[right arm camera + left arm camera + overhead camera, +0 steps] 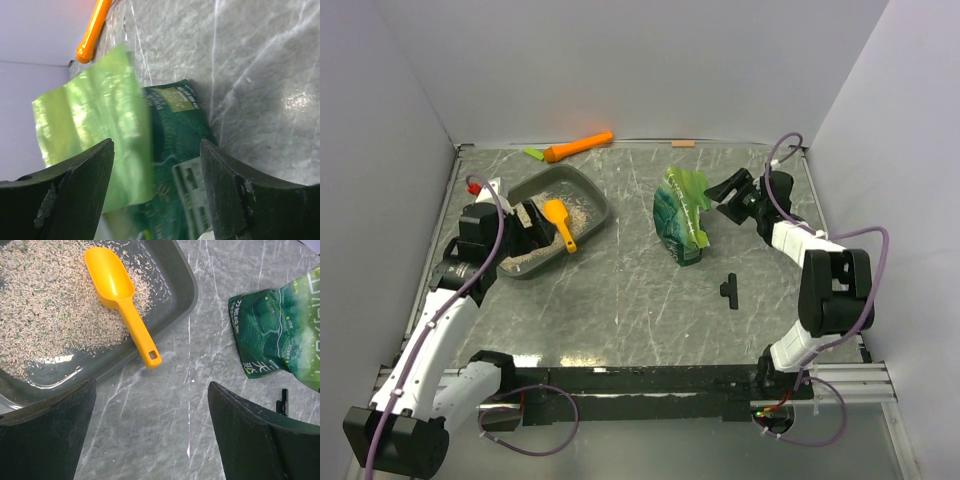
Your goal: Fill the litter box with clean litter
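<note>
Litter box (592, 198), a shallow dark grey tray, sits at the left rear of the desk (640, 300). Clean litter (45, 305) lies in it as a thin, patchy layer, with bare floor showing at the near corner. An orange scoop (122, 302) rests bowl-up in the grains, its handle sticking out over the rim.

The left hand (152, 440) hovers open over the tray's near edge, jaws wide and holding nothing. The right hand (155, 195) is also open. It hangs just beside the pale green top flap of the green litter bag (680, 215), which is slumped near the middle of the desk, well apart from the tray.

The litter is loose and fine, so no hand can grip it. It has to come by the bag or the scoop. The bag looks soft, crinkled and glossy, so it is likely slippery, with contents that shift as it tips. A pinch on the flat flap, or low on a corner seam, should hold better than one on the bulging middle.

The tray looks stiff but light and may skid on the smooth desk. The rim is the place to steady it. The scoop is rigid, and its slim handle is the obvious hold.
</note>
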Motion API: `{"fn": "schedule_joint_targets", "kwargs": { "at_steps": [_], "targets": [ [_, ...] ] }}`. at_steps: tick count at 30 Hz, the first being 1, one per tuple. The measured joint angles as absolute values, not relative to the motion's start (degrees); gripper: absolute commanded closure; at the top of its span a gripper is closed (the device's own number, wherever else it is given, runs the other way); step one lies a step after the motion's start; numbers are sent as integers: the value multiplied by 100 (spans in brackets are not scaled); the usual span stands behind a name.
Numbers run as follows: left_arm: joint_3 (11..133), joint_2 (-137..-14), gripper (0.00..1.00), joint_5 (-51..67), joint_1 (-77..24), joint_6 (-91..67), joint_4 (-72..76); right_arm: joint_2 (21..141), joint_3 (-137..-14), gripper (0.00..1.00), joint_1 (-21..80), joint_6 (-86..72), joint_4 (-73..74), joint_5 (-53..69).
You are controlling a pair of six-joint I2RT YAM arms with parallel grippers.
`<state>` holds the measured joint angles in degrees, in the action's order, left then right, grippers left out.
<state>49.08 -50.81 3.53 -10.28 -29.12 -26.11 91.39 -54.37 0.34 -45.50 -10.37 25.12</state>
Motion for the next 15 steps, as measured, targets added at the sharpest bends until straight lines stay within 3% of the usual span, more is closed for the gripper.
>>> {"fn": "schedule_joint_targets", "kwargs": {
  "at_steps": [15],
  "targets": [
    [4906,-5299,3,539,-1028,-2810,-2591,10191,-5083,27,-215,-5500,-3717,3638]
  ]
}}
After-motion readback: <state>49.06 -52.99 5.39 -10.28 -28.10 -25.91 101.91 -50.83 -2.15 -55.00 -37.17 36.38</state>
